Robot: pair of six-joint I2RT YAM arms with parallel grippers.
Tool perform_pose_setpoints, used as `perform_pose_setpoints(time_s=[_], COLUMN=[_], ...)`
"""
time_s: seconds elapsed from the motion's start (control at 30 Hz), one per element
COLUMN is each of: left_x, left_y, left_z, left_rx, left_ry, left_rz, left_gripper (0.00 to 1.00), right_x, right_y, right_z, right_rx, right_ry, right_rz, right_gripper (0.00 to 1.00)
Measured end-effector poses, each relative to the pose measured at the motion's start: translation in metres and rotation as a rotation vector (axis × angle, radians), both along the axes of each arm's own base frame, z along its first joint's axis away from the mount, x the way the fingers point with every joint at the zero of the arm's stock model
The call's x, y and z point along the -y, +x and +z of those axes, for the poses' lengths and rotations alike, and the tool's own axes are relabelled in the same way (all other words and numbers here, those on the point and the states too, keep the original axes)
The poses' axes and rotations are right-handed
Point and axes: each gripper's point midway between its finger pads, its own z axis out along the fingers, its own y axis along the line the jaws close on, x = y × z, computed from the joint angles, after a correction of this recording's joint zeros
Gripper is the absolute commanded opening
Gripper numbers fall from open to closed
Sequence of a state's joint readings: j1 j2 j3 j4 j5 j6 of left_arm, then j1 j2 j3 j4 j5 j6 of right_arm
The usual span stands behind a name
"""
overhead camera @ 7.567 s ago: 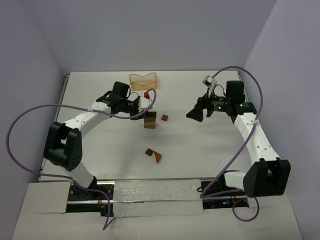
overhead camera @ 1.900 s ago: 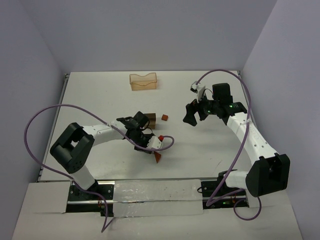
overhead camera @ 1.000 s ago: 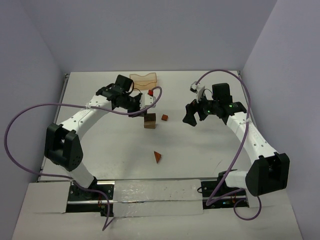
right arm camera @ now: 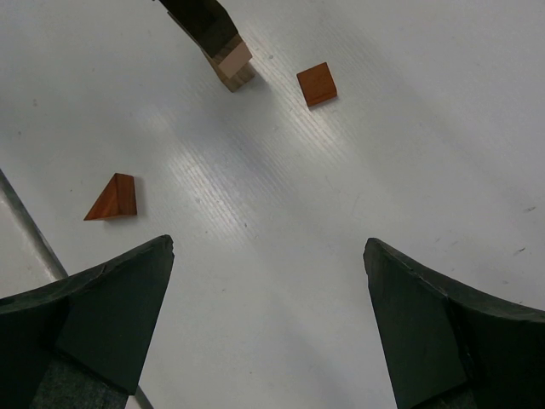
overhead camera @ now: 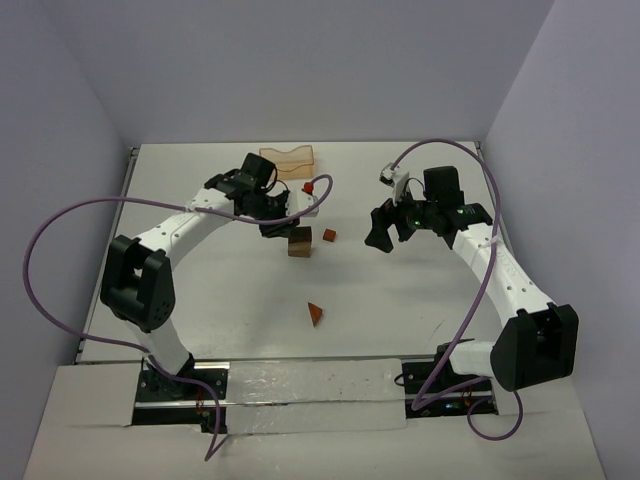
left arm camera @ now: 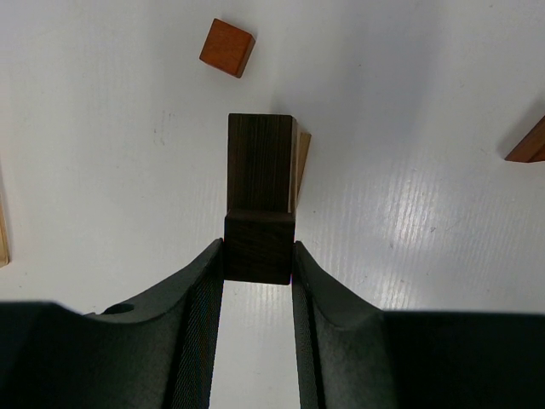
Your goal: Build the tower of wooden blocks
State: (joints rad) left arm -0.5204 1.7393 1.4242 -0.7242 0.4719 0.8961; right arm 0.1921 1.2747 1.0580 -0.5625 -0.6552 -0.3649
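Note:
My left gripper is shut on a small dark brown cube, pinched at the fingertips. Just beyond it stands the started wood block tower, a dark brown block on a tan one. I cannot tell whether the cube touches it. From above, the left gripper hovers at the tower's left side. A reddish-brown cube lies right of the tower and a reddish-brown wedge lies nearer the bases. My right gripper hangs open, right of the cube, with nothing between its fingers.
A pale orange translucent tray stands at the back of the table behind the left arm. In the right wrist view the tower, cube and wedge lie ahead on the white table. Purple cables loop off both arms.
The left gripper, carrying the dark cube, has come down and slightly right, closer to the tower. The right arm has lowered and turned its gripper a little.

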Motion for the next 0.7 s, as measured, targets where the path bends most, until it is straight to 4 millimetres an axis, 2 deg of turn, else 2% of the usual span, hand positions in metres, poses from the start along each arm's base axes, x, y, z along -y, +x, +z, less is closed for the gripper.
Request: perform_pose_setpoints(time_s=[0.7], left_x=[0.0046], left_y=[0.0027], left_z=[-0.0024], left_rx=[0.007], left_ry=[0.025], left_rz=[0.016], left_gripper=[0.33], right_x=[-0.0001], right_y=[0.0002], right_z=[-0.0012], right_rx=[-0.004], right_ry=[0.0], right_rz=[0.0], right_gripper=[1.0])
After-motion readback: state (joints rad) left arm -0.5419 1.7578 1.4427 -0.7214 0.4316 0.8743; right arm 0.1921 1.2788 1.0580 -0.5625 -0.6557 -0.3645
